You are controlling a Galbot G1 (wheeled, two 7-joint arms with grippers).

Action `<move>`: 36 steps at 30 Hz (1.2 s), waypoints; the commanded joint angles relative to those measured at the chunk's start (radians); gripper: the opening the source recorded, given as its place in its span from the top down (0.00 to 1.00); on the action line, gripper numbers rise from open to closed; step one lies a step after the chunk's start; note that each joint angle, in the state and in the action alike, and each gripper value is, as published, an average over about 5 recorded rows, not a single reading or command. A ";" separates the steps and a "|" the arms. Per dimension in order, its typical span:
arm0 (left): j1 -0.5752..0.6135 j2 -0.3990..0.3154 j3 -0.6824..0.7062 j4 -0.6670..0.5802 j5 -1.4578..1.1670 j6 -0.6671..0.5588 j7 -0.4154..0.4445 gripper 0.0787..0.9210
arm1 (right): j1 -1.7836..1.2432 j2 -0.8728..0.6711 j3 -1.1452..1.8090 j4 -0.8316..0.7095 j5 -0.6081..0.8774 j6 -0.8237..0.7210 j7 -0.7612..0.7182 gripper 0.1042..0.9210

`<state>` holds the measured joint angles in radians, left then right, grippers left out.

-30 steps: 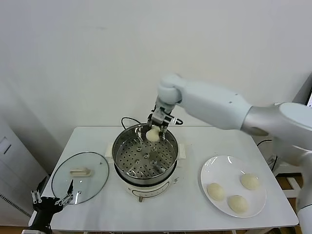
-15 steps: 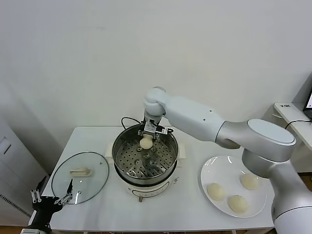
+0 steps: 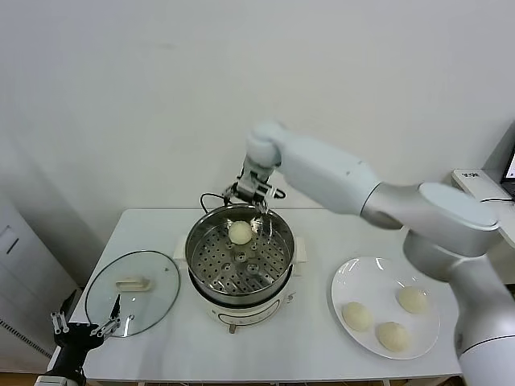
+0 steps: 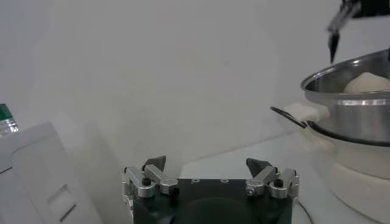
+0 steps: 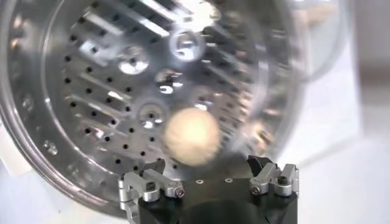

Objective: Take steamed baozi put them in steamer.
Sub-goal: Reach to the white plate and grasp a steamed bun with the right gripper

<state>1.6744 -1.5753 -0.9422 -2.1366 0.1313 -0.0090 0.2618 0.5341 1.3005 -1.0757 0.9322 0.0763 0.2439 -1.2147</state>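
The steamer (image 3: 238,259) is a shiny steel pot with a perforated floor on a white base at the table's middle. One baozi (image 3: 240,232) lies on its floor toward the back; it shows in the right wrist view (image 5: 192,136) and over the rim in the left wrist view (image 4: 367,82). My right gripper (image 3: 251,193) is open and empty, just above the pot's back rim, clear of that bun. Three more baozi (image 3: 356,315) (image 3: 412,299) (image 3: 392,335) lie on the white plate (image 3: 366,281) at the right. My left gripper (image 3: 84,330) is open and parked off the table's front left corner.
A round glass lid (image 3: 133,291) with a cream handle lies flat on the table's left. A black cord (image 3: 211,198) runs behind the steamer. The wall stands close behind the table. A white cabinet (image 4: 49,176) is at the left.
My right gripper carried a baozi down into the steamer, let it go on the perforated floor, and has risen to the back rim, open. The left arm has not moved.
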 commanded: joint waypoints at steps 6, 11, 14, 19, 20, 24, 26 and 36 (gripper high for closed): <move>-0.007 -0.007 0.019 -0.016 0.012 0.005 0.000 0.12 | 0.151 -0.479 -0.372 0.224 0.483 -0.470 0.000 0.12; -0.006 -0.006 0.032 -0.026 0.025 0.010 0.000 0.12 | 0.058 -0.643 -0.370 0.421 0.385 -0.476 0.053 0.12; -0.004 -0.009 0.039 -0.031 0.032 0.012 0.000 0.12 | -0.001 -0.700 -0.356 0.489 0.330 -0.470 0.095 0.12; 0.006 -0.015 0.048 -0.033 0.044 0.010 0.000 0.12 | -0.147 -0.729 -0.267 0.513 0.240 -0.461 0.117 0.12; 0.008 -0.016 0.048 -0.033 0.045 0.009 0.000 0.12 | -0.167 -0.731 -0.257 0.514 0.230 -0.460 0.116 0.12; 0.011 -0.018 0.042 -0.031 0.046 0.007 0.000 0.12 | -0.233 -0.736 -0.232 0.516 0.200 -0.460 0.112 0.12; 0.014 -0.020 0.038 -0.028 0.048 0.003 0.000 0.12 | -0.279 -0.736 -0.199 0.510 0.171 -0.457 0.110 0.12; 0.028 -0.036 0.034 -0.025 0.054 -0.005 0.001 0.12 | -0.384 -0.718 -0.108 0.481 0.140 -0.446 0.117 0.12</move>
<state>1.6979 -1.6070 -0.9079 -2.1633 0.1816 -0.0118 0.2628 0.2610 0.6235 -1.2433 1.3866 0.2596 -0.1905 -1.1093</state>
